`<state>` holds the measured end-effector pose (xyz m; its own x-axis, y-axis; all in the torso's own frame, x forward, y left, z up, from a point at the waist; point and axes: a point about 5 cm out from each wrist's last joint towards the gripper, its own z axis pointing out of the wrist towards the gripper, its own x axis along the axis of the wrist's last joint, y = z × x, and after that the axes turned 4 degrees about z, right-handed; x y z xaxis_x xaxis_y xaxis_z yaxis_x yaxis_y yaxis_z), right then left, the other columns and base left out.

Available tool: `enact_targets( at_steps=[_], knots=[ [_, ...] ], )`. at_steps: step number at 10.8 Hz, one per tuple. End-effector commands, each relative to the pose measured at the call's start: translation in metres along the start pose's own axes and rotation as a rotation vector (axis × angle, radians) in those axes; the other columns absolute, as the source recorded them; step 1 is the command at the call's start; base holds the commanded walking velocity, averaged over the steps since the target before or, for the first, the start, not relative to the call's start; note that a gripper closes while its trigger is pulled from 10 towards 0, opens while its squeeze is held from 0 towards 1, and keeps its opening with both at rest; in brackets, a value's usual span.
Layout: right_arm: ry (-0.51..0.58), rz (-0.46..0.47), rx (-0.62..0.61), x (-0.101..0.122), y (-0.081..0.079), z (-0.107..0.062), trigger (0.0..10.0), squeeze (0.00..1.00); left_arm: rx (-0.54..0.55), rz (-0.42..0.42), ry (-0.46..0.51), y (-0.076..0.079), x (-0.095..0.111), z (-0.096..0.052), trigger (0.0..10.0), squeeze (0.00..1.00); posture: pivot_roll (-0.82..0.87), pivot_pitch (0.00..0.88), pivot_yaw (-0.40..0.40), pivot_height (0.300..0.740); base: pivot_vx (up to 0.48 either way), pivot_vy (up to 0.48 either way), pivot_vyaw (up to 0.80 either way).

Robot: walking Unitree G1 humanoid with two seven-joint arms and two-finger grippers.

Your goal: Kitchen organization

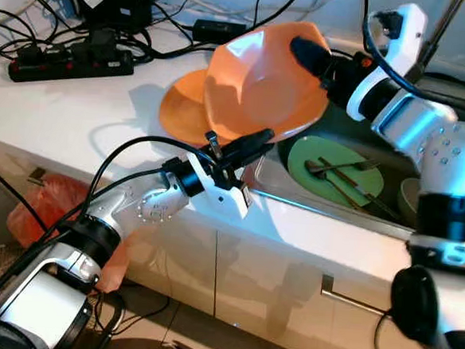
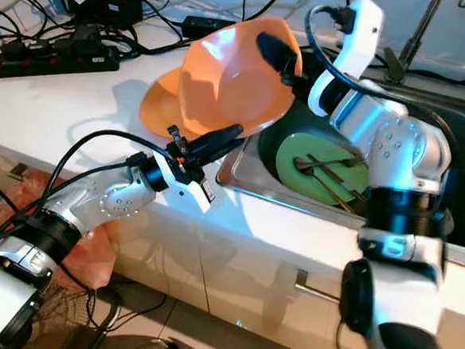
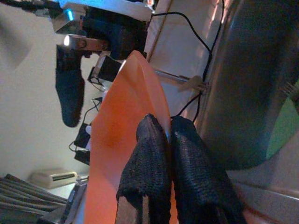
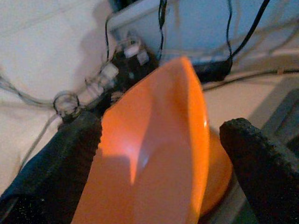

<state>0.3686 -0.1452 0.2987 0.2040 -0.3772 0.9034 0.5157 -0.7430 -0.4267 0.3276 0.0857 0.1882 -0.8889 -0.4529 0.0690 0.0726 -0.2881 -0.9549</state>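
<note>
Left eye view, so you've got the orange bowl (image 1: 255,80) sitting in the upper middle of the frame, tipped up on edge over a flat orange plate (image 1: 181,111) that lies on the white counter (image 1: 77,116). Your left gripper (image 1: 247,143) comes in from the lower left and its two black fingers are pinched together on the bowl's lower rim – the left wrist view shows it best, both pads (image 3: 149,158) closed right on the thin orange edge with basically no gap.

Your right gripper (image 2: 277,54) reaches in from the upper right of the frame. In the right wrist view its fingers (image 4: 70,154) are spread wide, one on each side of the bowl, and you can see daylight between the far finger and the rim – so it's straddling the bowl, not squeezing it. One black fingertip sits against the bowl's upper inside in the head views.

Right of the bowl, centre right of the frame, there's the steel sink (image 1: 268,177) with a green plate (image 1: 332,169) down in it, and a fork (image 1: 345,165) plus what look like chopsticks lying across that plate. Upper left corner is a black power strip (image 1: 69,61) and a tangle of cables. Something orange-red and plastic-looking, a bag (image 1: 43,205), sits low at the left edge by the cabinet.
</note>
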Motion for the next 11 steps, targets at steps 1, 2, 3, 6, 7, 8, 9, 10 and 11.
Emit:
enact_targets(
  at_steps=[1,2,3,6,7,8,9,10,11],
  knots=[
    [-0.039,-0.022,-0.011,0.003,0.001,0.001,0.0,0.0,0.034,0.021,0.039,-0.005,0.005,0.003,0.0,0.0,0.01,0.089,0.024,0.74,0.0,0.0,0.0],
    [-0.102,-0.056,-0.046,-0.002,0.01,-0.002,0.0,0.0,0.031,0.021,0.04,-0.004,0.006,0.002,0.0,0.0,0.01,0.094,0.021,0.74,0.0,0.0,0.0],
    [-0.137,-0.078,-0.069,-0.007,0.017,-0.005,0.0,0.0,0.031,0.02,0.04,-0.003,0.006,0.002,0.0,0.0,0.01,0.094,0.021,0.74,0.0,0.0,0.0],
    [-0.226,-0.117,-0.147,-0.023,0.042,-0.018,0.0,0.0,0.025,0.012,0.038,-0.001,0.007,0.0,0.0,0.0,0.01,0.098,0.023,0.74,0.0,0.0,0.0],
    [-0.233,-0.113,-0.168,-0.026,0.051,-0.023,0.0,0.0,0.036,0.011,0.036,-0.004,0.006,0.0,0.0,0.0,0.01,0.096,0.025,0.74,0.0,0.0,0.0],
    [-0.23,-0.114,-0.175,-0.028,0.054,-0.025,0.0,0.0,0.039,0.014,0.035,-0.006,0.005,0.0,0.0,0.0,0.01,0.097,0.025,0.74,0.0,0.0,0.0],
    [-0.227,-0.108,-0.177,-0.03,0.055,-0.027,0.0,0.0,0.036,0.018,0.039,-0.006,0.005,0.0,0.0,0.0,0.01,0.097,0.025,0.74,0.0,0.0,0.0],
    [-0.226,-0.1,-0.176,-0.03,0.055,-0.028,0.0,0.0,0.032,0.022,0.041,-0.006,0.004,-0.001,0.0,0.0,0.01,0.095,0.027,0.74,0.0,0.0,0.0],
    [-0.232,-0.087,-0.177,-0.032,0.057,-0.03,0.0,0.0,0.024,0.033,0.045,-0.005,0.004,-0.002,0.0,0.0,0.01,0.093,0.028,0.74,0.0,0.0,0.0]
  ],
)
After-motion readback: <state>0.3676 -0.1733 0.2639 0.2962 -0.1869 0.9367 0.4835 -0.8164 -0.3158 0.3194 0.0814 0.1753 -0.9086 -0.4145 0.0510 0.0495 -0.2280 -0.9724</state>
